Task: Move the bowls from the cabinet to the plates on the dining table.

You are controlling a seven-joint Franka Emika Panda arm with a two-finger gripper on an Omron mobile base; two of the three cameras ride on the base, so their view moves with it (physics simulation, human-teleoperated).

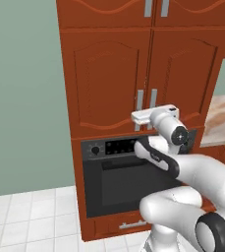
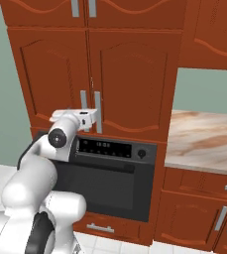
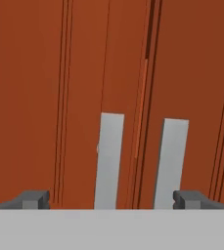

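Hand view puts my gripper [image 3: 111, 199] squarely before the cabinet [image 3: 45, 97], jaws spread wide, with both silver bar handles between the fingertips [image 3: 35, 197]: the left handle [image 3: 108, 161] just off centre, the right handle [image 3: 171, 163] nearer the right tip. I judge that spread is there to straddle one bar before pulling. Both arched doors are shut ahead of the tool, so the bowls, presumably behind them, are hidden from me.
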